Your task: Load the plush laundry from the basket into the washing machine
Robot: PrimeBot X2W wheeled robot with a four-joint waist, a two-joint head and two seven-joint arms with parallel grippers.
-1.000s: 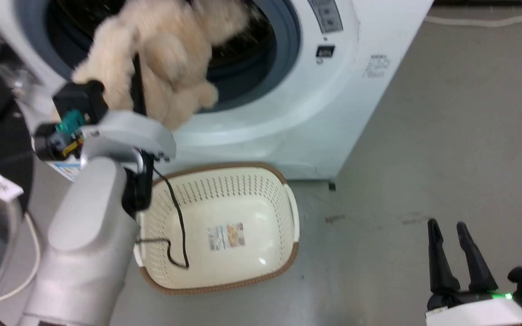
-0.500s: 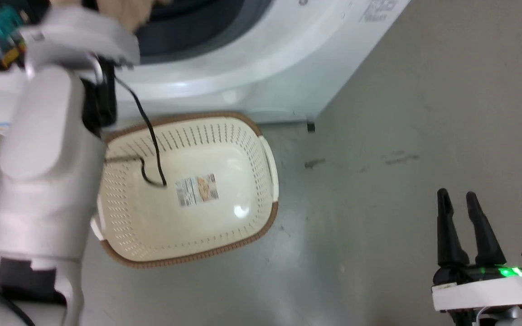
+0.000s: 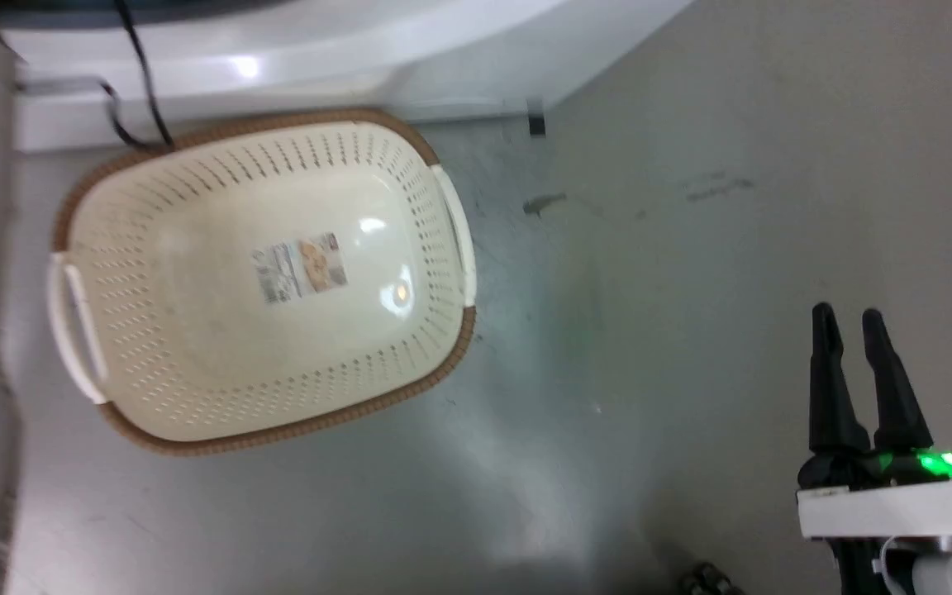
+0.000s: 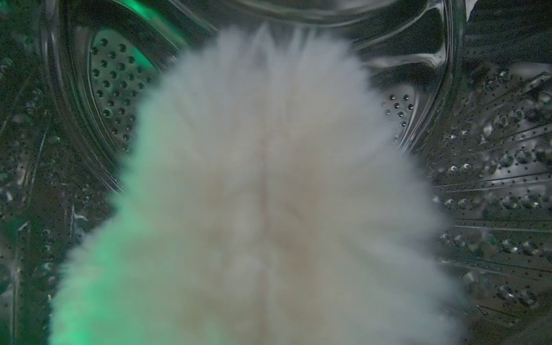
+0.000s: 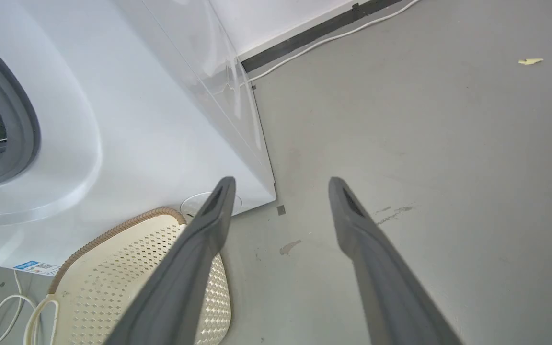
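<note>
Left gripper, pinching the plush (image 4: 261,201) just ahead inside the drum (image 4: 501,163), must release next; right gripper (image 3: 846,316) idles spread.

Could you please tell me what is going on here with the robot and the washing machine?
The robot is loading the plush laundry into the washing machine. Its left gripper, hidden under the fur, is shut, apparently on the plush laundry, which is inside the steel drum. The basket sits empty on the floor in front of the machine. The right gripper hangs open over the floor, holding nothing.
</note>
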